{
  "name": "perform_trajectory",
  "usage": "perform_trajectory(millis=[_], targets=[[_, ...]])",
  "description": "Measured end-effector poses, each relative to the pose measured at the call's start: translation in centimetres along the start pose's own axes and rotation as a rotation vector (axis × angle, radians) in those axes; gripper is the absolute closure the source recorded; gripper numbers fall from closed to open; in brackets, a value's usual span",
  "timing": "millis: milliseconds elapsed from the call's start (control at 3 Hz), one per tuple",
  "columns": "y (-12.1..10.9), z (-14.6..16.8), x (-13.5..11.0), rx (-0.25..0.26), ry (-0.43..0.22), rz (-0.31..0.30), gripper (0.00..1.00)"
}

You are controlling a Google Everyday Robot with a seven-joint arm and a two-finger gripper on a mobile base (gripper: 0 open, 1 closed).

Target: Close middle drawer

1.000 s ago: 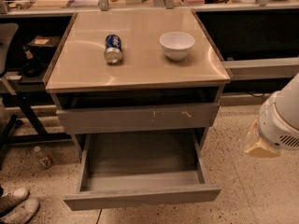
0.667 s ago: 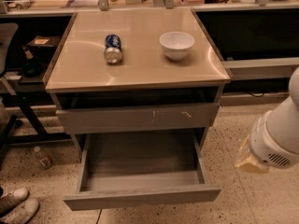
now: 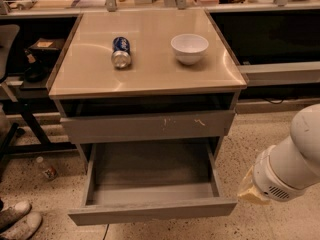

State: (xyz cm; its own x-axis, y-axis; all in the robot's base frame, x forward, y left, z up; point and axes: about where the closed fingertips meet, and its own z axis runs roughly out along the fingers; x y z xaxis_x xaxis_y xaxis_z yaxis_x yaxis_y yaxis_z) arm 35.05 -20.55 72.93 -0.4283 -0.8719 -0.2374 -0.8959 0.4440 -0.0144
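The middle drawer (image 3: 152, 211) is a wide grey-brown shallow box with a plain handleless front. It stands pulled far out of the cabinet, low in the view, and its inside (image 3: 150, 171) is empty. Above it sits a drawer front with white scratch marks (image 3: 150, 126), slightly out from the cabinet. My white arm (image 3: 295, 156) comes in from the right. My gripper (image 3: 250, 191) shows as a yellowish end piece just right of the open drawer's front right corner, apart from it.
On the beige cabinet top (image 3: 150, 79) lie a blue can on its side (image 3: 121, 51) and a white bowl (image 3: 189, 48). A small bottle (image 3: 47, 168) and shoes (image 3: 17, 220) are on the floor at left. A dark chair base (image 3: 15, 129) stands left.
My arm has moved left and down, closer to the open drawer's front right corner. The drawers, can and bowl have not moved.
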Motion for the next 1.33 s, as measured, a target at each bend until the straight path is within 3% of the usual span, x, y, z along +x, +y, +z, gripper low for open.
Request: perform_trajectory(millis=[333, 667, 1000, 1333], targets=[[0.0, 0.0, 0.0, 0.0, 0.0, 0.0, 1.0], [0.8, 3.6, 0.6, -0.026, -0.019, 0.037, 1.0], [1.5, 9.0, 1.0, -0.064, -0.048, 0.071, 1.0], [1.7, 13.5, 0.9, -0.109, -0.073, 0.077, 1.0]])
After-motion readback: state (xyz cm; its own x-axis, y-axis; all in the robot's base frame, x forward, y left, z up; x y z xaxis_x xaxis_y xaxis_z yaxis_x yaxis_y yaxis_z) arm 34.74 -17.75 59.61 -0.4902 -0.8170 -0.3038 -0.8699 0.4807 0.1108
